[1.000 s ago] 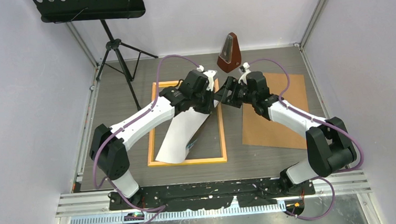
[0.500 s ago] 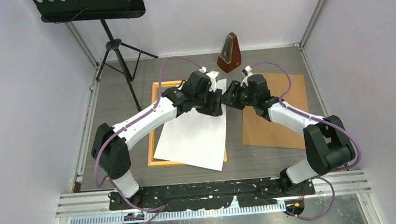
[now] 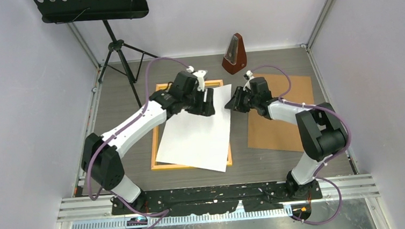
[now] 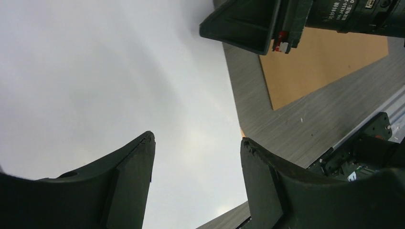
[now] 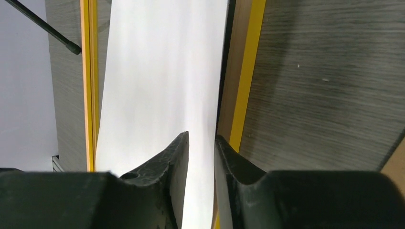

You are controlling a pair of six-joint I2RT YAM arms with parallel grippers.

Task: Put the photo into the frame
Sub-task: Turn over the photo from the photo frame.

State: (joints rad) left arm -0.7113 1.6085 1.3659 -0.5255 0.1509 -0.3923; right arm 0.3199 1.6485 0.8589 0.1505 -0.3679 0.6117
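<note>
**Photo lay askew over the frame, both tools holding nothing**

At the far left, a music stand's tripod (image 3: 122,58) stood on the tabletop (image 3: 119,115), apart from the work. Next to it lay the frame (image 3: 154,145), flat, with its opening upward so a sheet could drop in from above.

The left tool (image 4: 197,140) hovered over the far part of the photo (image 3: 196,131). Its jaws were well apart with nothing between them, only the sheet's white surface below. That stance suited pressing or nudging the sheet rather than carrying it.

The photo rested on the frame with its blank white side up; the printed face could not be seen. It sat turned a little out of square, with its near right corner across the frame's near strip instead of inside it. It therefore seemed laid on rather than seated.

The right tool (image 5: 201,140) hung at the photo's far right edge, just above the frame's right strip. Only a narrow gap showed between its jaws, and nothing appeared to be pinched there. From that spot it could likely push the edge leftward to square the sheet.

Farther right, the brown backing sheet (image 3: 281,122) lay flat on the tabletop, beside the frame and clear of it, probably kept for later.
</note>
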